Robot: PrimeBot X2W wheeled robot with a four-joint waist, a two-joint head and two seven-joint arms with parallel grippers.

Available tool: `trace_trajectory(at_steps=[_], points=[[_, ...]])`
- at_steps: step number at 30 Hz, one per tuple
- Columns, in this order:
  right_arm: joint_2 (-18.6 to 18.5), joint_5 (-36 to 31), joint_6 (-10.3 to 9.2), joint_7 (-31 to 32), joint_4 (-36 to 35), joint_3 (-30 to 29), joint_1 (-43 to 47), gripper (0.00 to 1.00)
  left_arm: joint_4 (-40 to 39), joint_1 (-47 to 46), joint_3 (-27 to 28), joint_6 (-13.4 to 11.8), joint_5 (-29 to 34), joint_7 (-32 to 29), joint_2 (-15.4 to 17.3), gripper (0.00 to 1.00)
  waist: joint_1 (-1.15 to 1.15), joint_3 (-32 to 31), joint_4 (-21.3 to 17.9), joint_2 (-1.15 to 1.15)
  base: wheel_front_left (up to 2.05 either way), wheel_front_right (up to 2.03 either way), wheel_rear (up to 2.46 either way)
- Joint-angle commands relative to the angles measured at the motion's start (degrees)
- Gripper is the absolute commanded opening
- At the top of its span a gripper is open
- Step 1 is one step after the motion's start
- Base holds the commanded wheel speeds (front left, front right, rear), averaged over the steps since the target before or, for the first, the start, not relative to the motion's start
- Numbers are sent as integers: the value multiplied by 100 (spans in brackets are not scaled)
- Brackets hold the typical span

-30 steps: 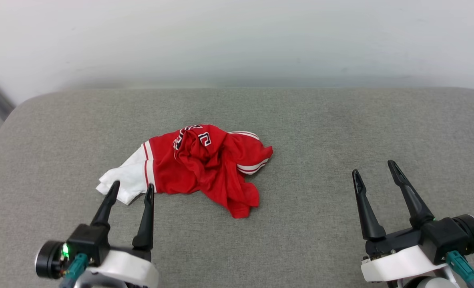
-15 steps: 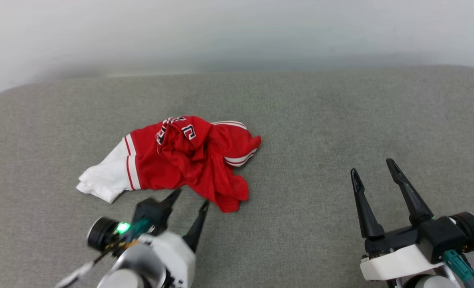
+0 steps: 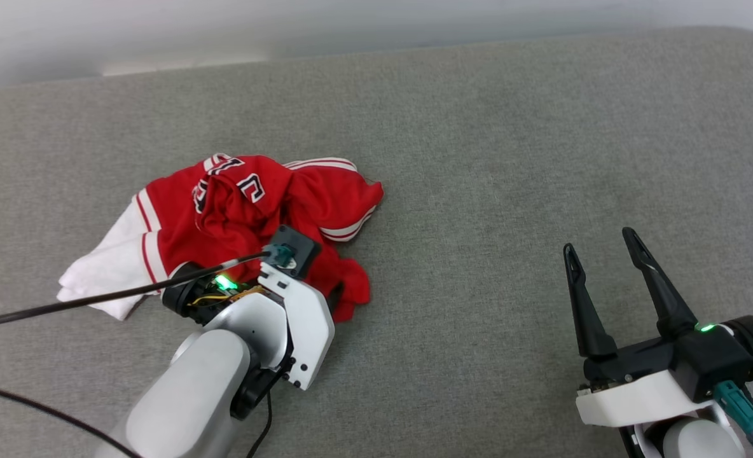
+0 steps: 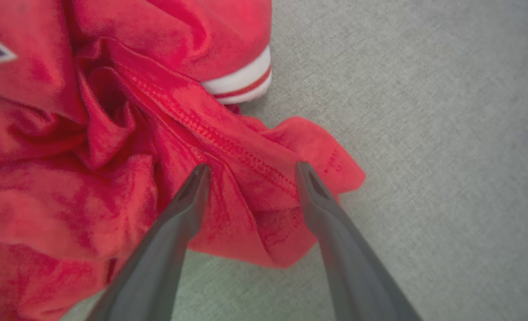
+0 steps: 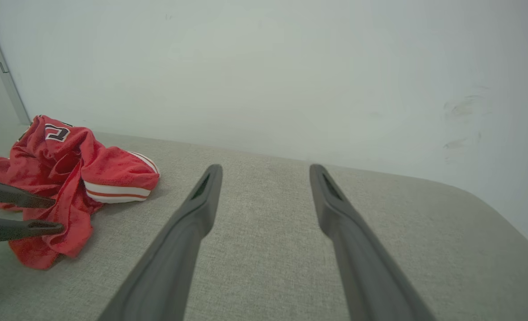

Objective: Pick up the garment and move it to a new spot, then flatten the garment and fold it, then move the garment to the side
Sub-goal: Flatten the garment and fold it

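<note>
The garment point(image 3: 236, 210) lies crumpled on the grey cushion, red with a white sleeve point(image 3: 106, 267) to its left and black white-outlined letters on top. My left arm's wrist point(image 3: 275, 299) hangs over its near right edge and hides the fingers. In the left wrist view the left gripper point(image 4: 251, 167) is open, its tips on either side of a stitched red fold of the garment point(image 4: 68, 133). My right gripper point(image 3: 598, 240) stands open over bare cushion at the right, well apart from the cloth. The right wrist view has the left gripper and the garment point(image 5: 63, 165) at far left.
The grey cushioned surface point(image 3: 478, 159) stretches wide to the right and front. A white wall point(image 5: 264, 67) rises behind its far edge. A black cable point(image 3: 65, 302) runs from the left wrist off to the left, across the white sleeve.
The camera has tipped down. My left arm has swung forward and right, from beside the white sleeve to over the garment's near right edge. The right gripper has barely moved.
</note>
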State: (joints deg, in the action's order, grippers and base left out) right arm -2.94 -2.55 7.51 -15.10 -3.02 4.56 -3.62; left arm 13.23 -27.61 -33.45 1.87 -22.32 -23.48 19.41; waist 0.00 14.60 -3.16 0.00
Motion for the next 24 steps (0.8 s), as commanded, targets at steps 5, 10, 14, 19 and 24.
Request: trace_trajectory(at_steps=[5, 10, 14, 19, 24], points=[[11, 13, -4, -9, -16, -33, -122, 100, 593, -233, -282, 190, 103, -198, -37, 0, 0, 185, -84, 0, 0, 0, 0], [11, 6, -4, -9, 29, -51, -98, 100, 689, -223, -402, 324, 22, -96, -56, 0, 0, 134, -5, 0, 0, 0, 0], [11, -16, -4, -9, 105, -25, -48, 100, 429, -109, -641, 453, -88, -112, -29, 0, 0, -77, 104, 0, 0, 0, 0], [11, 13, -4, -9, 213, -21, 68, 100, -804, 203, -1379, 551, -725, -613, 206, 0, 0, -521, 306, 0, 0, 0, 0], [11, 59, -4, -9, 270, 24, 133, 100, -1877, 364, -2076, 559, -1210, -1117, 520, 0, 0, -764, 384, 0, 0, 0, 0]])
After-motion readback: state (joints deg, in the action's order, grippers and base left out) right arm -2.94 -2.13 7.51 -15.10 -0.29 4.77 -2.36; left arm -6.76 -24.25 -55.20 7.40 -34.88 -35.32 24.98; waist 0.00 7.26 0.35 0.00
